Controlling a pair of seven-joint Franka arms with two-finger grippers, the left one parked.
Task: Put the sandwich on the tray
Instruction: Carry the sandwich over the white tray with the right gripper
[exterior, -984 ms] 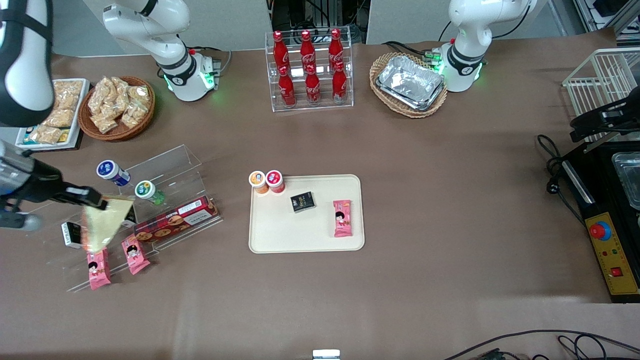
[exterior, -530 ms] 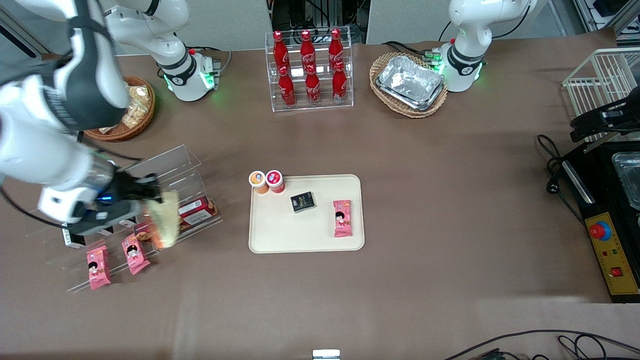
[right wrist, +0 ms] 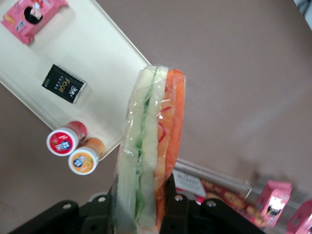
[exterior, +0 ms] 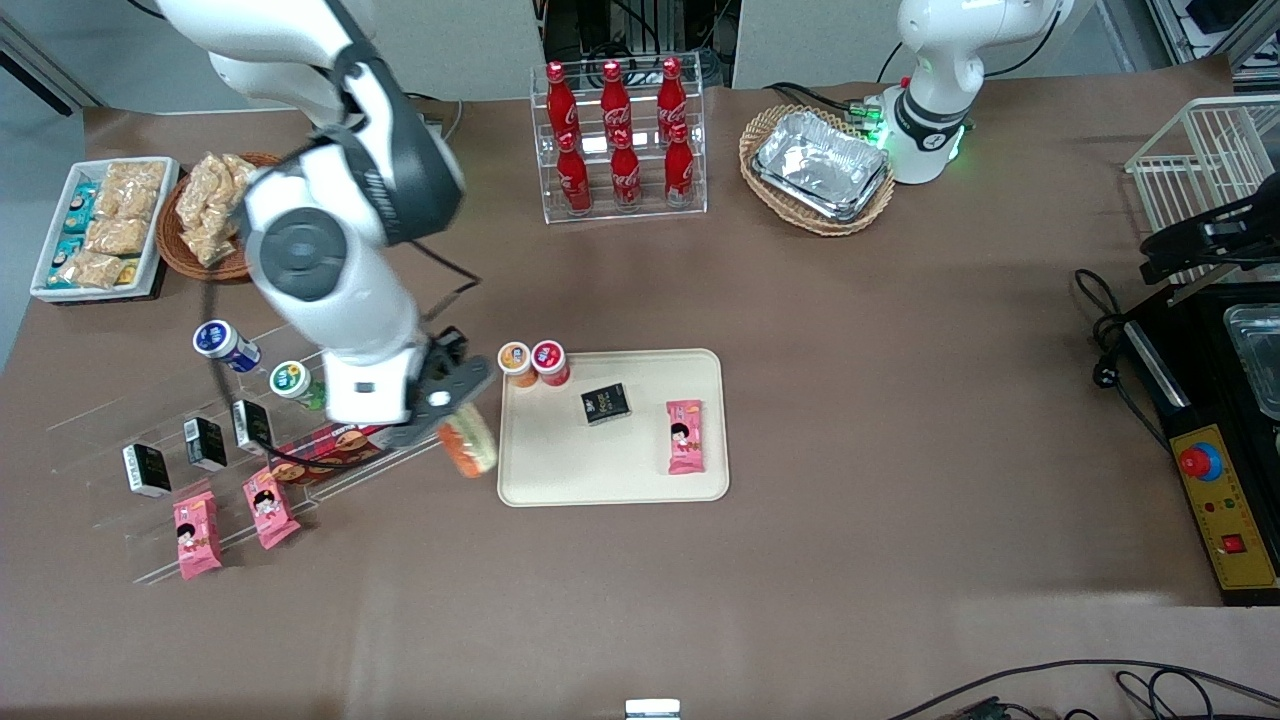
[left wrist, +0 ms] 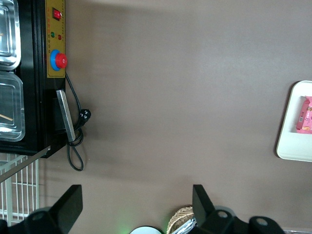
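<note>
The gripper is clamped on the sandwich, its two black fingers pressed against the bread faces near one end of the wedge. The sandwich hangs in the air just beside the tray, at the tray's edge toward the working arm's end of the table; it seems not yet over the tray, though the front view makes that hard to judge. In the wrist view the wedge stands on edge, pale bread and green on one side, orange-red filling on the other. The right arm reaches down from above the table, its wrist bent so the gripper points almost straight down. On the tray lie a pink packet and, farther from the front camera, a small black box. Two little jars stand at the tray's corner farthest from the front camera, on the working arm's side.
</note>
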